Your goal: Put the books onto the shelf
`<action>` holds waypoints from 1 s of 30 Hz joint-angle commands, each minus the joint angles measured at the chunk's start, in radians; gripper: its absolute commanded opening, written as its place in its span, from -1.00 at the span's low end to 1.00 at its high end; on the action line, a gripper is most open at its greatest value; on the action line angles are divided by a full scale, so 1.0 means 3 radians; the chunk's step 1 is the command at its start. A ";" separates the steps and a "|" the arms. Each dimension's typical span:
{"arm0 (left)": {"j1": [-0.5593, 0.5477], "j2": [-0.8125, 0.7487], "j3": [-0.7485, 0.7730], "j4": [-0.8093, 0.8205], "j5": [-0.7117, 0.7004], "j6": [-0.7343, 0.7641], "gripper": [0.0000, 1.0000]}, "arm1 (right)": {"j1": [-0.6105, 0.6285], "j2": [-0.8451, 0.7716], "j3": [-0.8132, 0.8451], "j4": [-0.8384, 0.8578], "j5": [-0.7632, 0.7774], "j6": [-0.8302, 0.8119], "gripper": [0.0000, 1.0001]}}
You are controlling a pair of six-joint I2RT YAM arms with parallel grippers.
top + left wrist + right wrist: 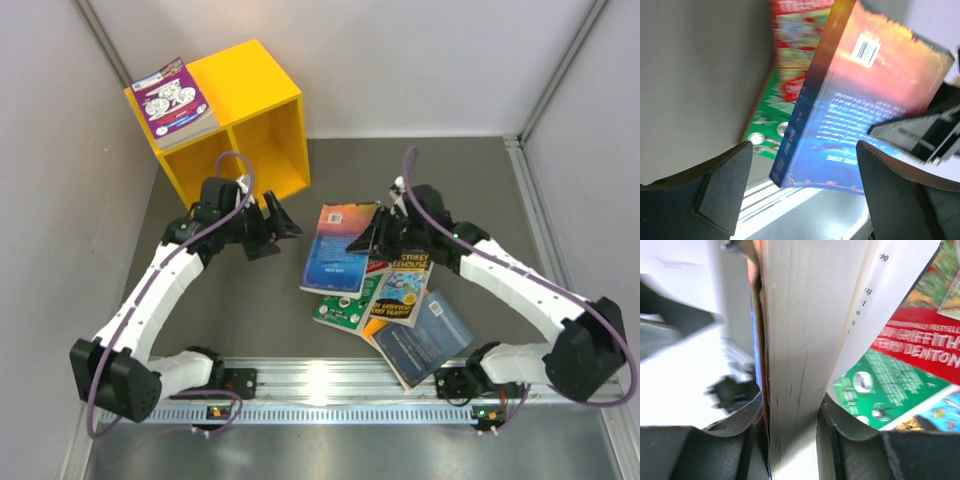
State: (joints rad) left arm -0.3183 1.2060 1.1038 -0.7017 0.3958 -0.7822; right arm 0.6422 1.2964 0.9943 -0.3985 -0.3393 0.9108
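A blue and orange book (pixel 340 245) is lifted by its right edge, tilted over the pile, with my right gripper (pixel 372 240) shut on it. In the right wrist view its page edge (pixel 795 355) fills the gap of that gripper (pixel 792 415). My left gripper (pixel 287 224) is open just left of this book, short of touching it; its wrist view shows the book's spine and back cover (pixel 860 115) beyond the spread gripper (pixel 805 172). The yellow shelf (pixel 250 95) stands at the back left. A purple book (pixel 175 100) lies on its top.
More books lie on the table under and right of the lifted one, among them a green book (pixel 338 312), a Treehouse book (pixel 402 285) and a dark blue book (pixel 425 340). Grey walls close in both sides. A metal rail (pixel 330 385) runs along the near edge.
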 commanded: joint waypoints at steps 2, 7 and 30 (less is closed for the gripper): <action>0.0008 -0.0302 -0.0222 0.0758 0.0572 -0.0184 0.76 | -0.0243 -0.0399 0.0045 0.1265 -0.1158 0.0465 -1.00; 0.0008 -0.0390 -0.0356 0.1403 0.0879 -0.0517 0.78 | -0.0244 -0.0461 -0.0108 0.2297 -0.1563 0.1100 -1.00; 0.0043 0.0253 0.1879 0.0719 0.1089 0.0060 -1.00 | -0.0346 -0.0788 0.0060 0.1923 -0.1390 0.0953 0.99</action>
State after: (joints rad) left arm -0.3214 1.2491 1.3624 -0.4408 0.7692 -0.8810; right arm 0.5579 1.1538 0.9051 0.1783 -0.7258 1.2629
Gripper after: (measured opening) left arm 0.355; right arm 0.974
